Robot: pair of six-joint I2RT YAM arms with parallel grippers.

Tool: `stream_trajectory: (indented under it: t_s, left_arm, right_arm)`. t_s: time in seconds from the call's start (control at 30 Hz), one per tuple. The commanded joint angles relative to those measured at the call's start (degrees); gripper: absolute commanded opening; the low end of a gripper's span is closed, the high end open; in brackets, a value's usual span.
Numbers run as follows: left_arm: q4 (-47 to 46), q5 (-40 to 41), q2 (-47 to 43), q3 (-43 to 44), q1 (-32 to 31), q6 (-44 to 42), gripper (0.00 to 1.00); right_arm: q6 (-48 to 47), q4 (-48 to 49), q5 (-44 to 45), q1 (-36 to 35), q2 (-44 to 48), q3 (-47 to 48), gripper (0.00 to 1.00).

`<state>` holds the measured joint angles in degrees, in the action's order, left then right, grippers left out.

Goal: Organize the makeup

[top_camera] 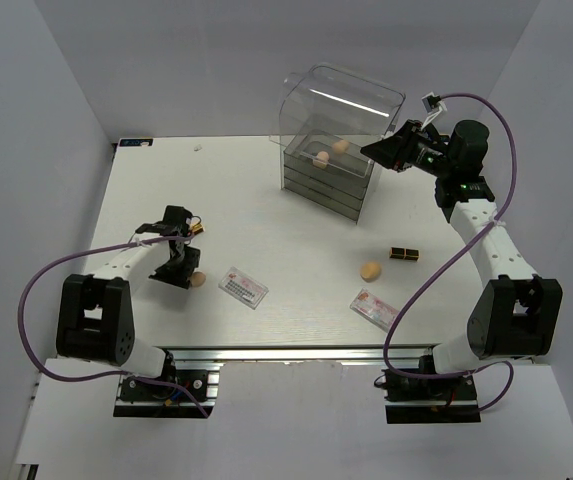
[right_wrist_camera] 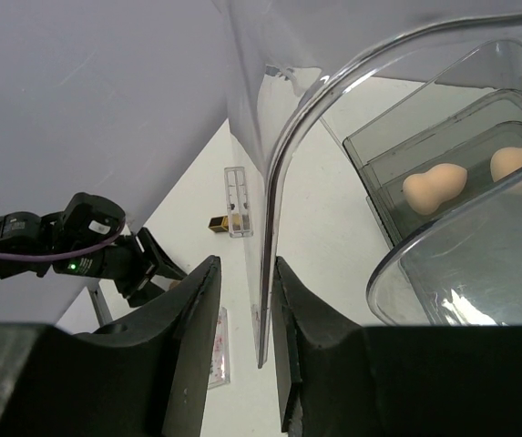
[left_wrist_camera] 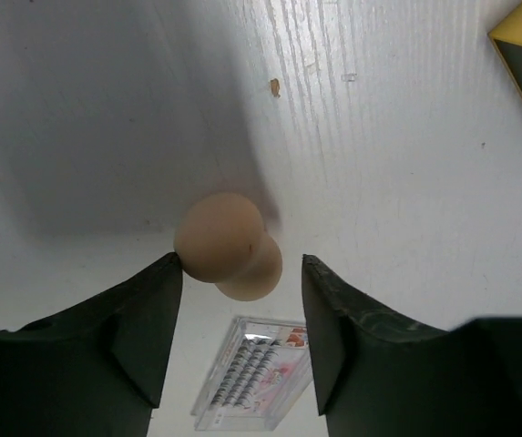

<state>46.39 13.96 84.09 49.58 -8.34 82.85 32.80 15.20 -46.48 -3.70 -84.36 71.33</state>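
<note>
Hovering low over the table [left_wrist_camera: 397, 182], the left end effector [left_wrist_camera: 240, 262] stands jaws apart around a peach sponge [left_wrist_camera: 217, 235], which touches one finger and clears the other, its long axis slanting across the gap. The right end effector [right_wrist_camera: 247, 300], partly open, straddles an edge of the clear box [right_wrist_camera: 283, 155]; gripped or not, I can't tell.

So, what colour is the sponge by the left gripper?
Peach: sponge, clearest in left wrist view.
</note>
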Motion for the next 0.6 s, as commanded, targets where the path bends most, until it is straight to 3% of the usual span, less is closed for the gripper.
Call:
stream_trajectory:
  t_s: [0.0, 0.13, 0.43, 0.57]
  left_arm:
    - [-2.09, -1.12, -0.60, -0.63, 0.43, -0.41, 0.61]
    - [-1.75, -1.13, -1.21, -0.63, 0.52, 0.38, 0.36]
    - [-9.64, -7.44, -6.74, -0.27, 0.52, -2.60, 0.02]
    - [-14.30, -11.40, -8.50, -0.36, -0.01, -5.15, 0.00]
  right_arm:
    - [-0.01, 3.69, -1.42, 0.28, 3.06, 0.12, 0.34]
    - [-0.01, 3.61, -1.42, 0.28, 3.06, 0.04, 0.34]
    - [-0.01, 3.69, -1.25, 0.28, 3.15, -0.05, 0.34]
    - [-0.01, 3.69, -1.51, 0.28, 3.15, -0.05, 0.34]
